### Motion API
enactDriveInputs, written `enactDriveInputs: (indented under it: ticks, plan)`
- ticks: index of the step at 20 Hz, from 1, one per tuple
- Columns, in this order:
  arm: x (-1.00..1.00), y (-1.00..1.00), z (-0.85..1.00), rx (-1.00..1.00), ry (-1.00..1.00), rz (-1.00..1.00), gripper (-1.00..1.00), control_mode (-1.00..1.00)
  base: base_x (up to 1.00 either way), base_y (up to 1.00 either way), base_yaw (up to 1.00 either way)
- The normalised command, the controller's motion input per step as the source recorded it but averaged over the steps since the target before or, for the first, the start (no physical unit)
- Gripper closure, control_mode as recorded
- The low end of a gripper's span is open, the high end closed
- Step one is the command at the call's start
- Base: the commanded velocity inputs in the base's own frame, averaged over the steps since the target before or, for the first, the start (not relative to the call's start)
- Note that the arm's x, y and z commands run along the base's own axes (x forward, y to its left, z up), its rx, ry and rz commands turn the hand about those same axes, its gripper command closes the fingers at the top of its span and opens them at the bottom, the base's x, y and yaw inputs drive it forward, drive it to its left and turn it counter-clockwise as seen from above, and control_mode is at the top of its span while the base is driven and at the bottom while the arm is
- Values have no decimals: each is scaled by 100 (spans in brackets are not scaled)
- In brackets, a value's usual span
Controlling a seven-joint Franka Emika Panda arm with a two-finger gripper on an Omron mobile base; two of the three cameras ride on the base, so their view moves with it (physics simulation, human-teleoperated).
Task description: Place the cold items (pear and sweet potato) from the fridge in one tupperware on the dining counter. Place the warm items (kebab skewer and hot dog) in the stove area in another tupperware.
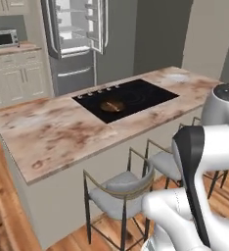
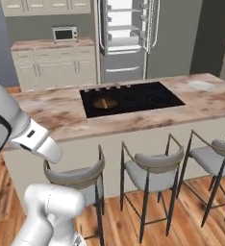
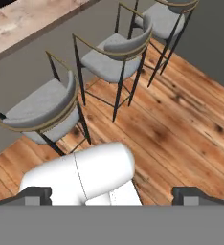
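1. Gripper (image 3: 112, 195) w/ jaws spread wide, nothing between them; in hand view it points down at wood floor (image 3: 181, 119) and bar stools (image 3: 115, 56), well apart from any food.
2. Island tabletop (image 1: 53, 137) runs across both base views; black cooktop (image 1: 128, 100) set into it.
3. Small brown item (image 1: 112, 106) lies on cooktop, toward its left side; too blurred to say if it's the kebab skewer or the hot dog.
4. Pale round shape (image 2: 201, 86) sits on tabletop at far right end; poss. a tupperware, can't confirm.
5. Fridge (image 2: 126, 38) behind island, doors open, shelves visible; pear and sweet potato can't be made out inside.
6. Microwave (image 2: 65, 33) rests on back tabletop, left of fridge.
7. Judgement: task looks barely begun. Step in hand prob. is getting arm up and over the tabletop. Do it well by lifting clear of stool backs, keeping jaws wide, approaching brown item from above, along its short axis.
8. Writing/brands: none readable anywhere.
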Motion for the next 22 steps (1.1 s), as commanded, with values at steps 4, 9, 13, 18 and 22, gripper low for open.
enactDriveInputs:
  ticks: [4,9,13,18,22]
  plan:
    - [0,0,0,0,0,0,-100,100,41,-69,32]
    - [0,0,0,0,0,0,-100,100,66,-46,41]
    - [0,0,0,0,0,0,-100,100,90,-24,57]
    - [0,0,0,0,0,0,-100,100,98,-42,45]
    - [0,0,0,0,0,0,-100,100,100,-49,40]
